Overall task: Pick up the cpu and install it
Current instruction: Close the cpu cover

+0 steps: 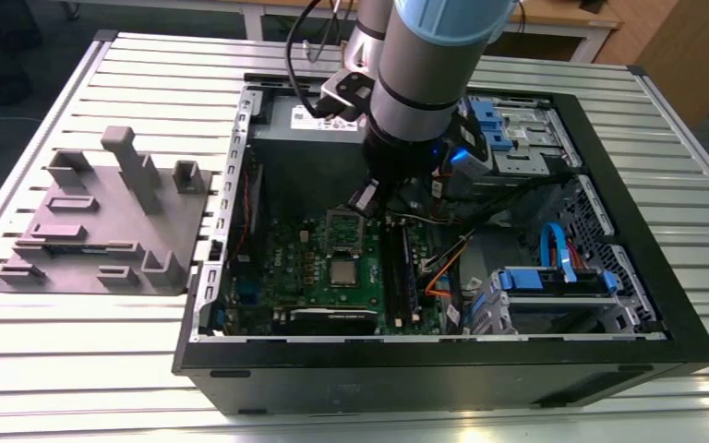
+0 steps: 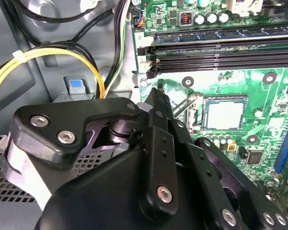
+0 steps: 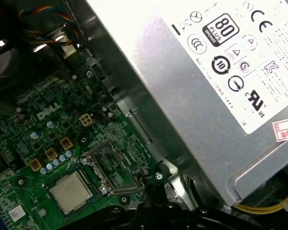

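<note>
**Item 1: tool**. Black, on a grey and light-blue arm, it is hanging inside the open computer case, low over the board. It is closed, and nothing is showing in its grasp. In both wrist views its tip is pointing toward the socket area.

**Item 2: cpu**. A silver-grey square, it is lying flat in its socket on the motherboard, below the tool and a little past its tip, not touching it. In both wrist views the cpu is sitting beside a hinged metal socket frame that is standing open between it and the tool.

**Item 3: power supply**. This grey metal box is running alongside the tool, close to it. It is carrying a white label crowded with printed certification marks and small print, plus a small sticker with red print at one edge.

**Item 4: motherboard markings.** White lettering and component codes are showing on the green board. Black memory slots are lying beside the socket.

**Item 5: yellow cables**. They are looping behind the tool, bound with a white tie.

**Item 6: desk**. The ribbed aluminium slats are carrying the case. A grey plastic block fixture is standing well away from the tool, on the exterior view's left.

**Item 7: room.** Wooden furniture is standing behind the desk.
</note>
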{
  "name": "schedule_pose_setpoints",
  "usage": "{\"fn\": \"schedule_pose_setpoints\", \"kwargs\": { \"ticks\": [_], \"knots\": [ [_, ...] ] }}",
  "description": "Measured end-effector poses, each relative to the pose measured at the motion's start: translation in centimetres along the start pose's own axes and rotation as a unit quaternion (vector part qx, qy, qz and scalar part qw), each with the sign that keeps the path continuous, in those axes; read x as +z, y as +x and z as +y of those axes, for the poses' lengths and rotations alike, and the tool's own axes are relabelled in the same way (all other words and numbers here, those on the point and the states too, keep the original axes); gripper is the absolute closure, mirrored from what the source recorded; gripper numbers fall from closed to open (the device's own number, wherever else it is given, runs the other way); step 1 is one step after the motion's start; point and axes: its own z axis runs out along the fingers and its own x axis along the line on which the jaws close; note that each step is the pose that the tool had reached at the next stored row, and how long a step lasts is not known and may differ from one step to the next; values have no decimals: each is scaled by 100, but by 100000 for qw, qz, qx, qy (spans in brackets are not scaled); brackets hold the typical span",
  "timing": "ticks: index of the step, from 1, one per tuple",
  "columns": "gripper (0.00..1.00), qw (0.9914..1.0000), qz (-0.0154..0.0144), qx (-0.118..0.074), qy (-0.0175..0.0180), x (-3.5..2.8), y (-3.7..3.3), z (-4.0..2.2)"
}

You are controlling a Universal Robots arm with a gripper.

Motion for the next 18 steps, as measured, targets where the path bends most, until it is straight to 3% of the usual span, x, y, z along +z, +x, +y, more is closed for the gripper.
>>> {"fn": "schedule_pose_setpoints", "kwargs": {
  "ticks": [3,7,18],
  "knots": [
    [90,99999,401,24,296,-5,6,9],
    [90,99997,633,38,463,-21,15,25],
    [90,99996,754,-76,543,-104,17,45]
  ]
}}
